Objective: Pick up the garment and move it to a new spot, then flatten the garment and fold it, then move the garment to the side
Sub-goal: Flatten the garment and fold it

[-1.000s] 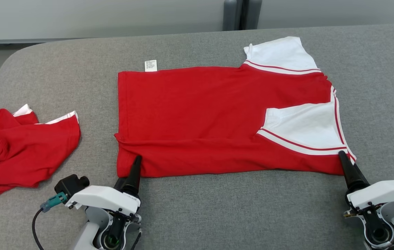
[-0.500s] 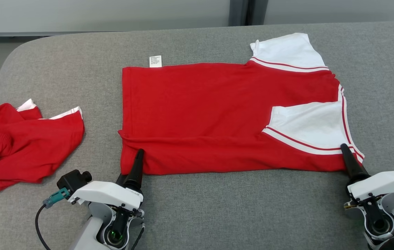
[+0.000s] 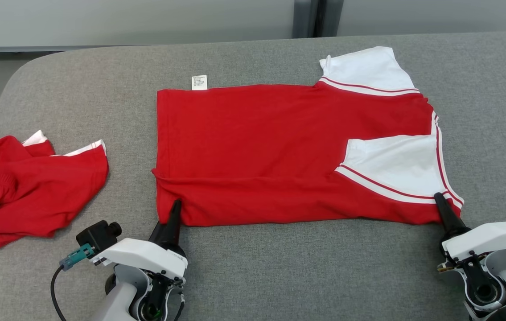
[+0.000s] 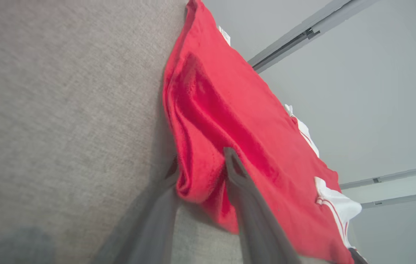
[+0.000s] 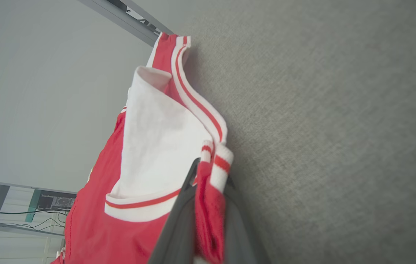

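Both arms come in low from the near edge of the table, white wrists tipped down and the long dark fingers lying almost flat, pointing away from me at the near hem of the red garment. The left claw sits at the near left corner. On its wrist cam the fingers stand parted with a puffy fold of hem lying loose between them, so I'd call that one released. The right claw is at the near right corner and it's clenched on the garment, with the striped red-and-white trim squeezed tight between its two fingers. The garment looks like a soft knit jersey, spread mostly flat mid-table with a long crease running just behind the front edge. One white sleeve with thin red stripes is flipped onto the body, another sticks out the far side, and a small white label pokes out at the far edge. The table top is a gray felt-like weave with a rounded corner. A second crumpled red piece lies well off to the left, apart from both claws.
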Robot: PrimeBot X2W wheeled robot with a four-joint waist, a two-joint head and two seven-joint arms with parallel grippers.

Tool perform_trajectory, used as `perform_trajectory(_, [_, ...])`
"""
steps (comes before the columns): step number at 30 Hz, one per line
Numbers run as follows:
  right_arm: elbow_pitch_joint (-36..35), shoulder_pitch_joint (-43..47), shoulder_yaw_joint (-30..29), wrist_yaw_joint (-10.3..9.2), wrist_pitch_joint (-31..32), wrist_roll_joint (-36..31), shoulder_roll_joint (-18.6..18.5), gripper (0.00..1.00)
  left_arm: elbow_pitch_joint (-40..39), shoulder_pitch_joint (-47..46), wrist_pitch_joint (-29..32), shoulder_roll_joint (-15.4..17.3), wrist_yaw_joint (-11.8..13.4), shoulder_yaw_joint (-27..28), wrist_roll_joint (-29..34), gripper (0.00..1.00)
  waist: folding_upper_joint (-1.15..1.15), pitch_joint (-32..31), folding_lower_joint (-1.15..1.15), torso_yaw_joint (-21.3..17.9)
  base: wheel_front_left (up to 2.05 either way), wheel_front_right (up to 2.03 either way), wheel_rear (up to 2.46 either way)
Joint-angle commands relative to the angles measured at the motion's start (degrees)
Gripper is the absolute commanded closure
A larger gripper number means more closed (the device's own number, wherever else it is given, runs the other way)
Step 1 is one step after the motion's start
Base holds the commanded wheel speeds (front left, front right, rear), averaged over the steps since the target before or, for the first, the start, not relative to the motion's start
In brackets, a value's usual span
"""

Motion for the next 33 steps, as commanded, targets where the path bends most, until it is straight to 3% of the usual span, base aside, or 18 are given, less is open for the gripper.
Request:
perform_trajectory(1, [0.04, 1.27, 0.58, 0.12, 0.69, 0.73, 0.75, 1.00, 1.51, -0.37, -0.86, 1.70, 0.22, -0.07, 1.39, 1.00, 0.00, -0.11, 0.00, 0.03, 0.00, 0.00, 0.00])
perform_trajectory(10, [-0.27, 1.49, 1.38, 0.12, 1.05, 1.38, 0.44, 1.00, 1.64, -1.53, -3.45, 1.87, 4.43, -0.76, 12.07, 1.00, 0.00, -1.24, 0.00, 0.01, 0.00, 0.00, 0.00])
perform_trajectory(26, [-1.22, 2.35, 1.50, 0.12, 2.13, 2.54, -3.00, 1.00, -0.31, 3.26, -3.45, 2.45, 4.31, -2.40, 22.30, 1.00, 0.00, -5.79, 0.00, -0.13, 0.00, 0.00, 0.00])
perform_trajectory(33, [1.56, 3.82, 1.59, 0.11, 7.77, 4.66, -4.28, 1.00, -0.92, 6.25, -3.45, 2.99, 4.09, -2.89, 23.35, 1.00, 0.00, -8.97, 0.00, 0.17, 0.00, 0.00, 0.00])
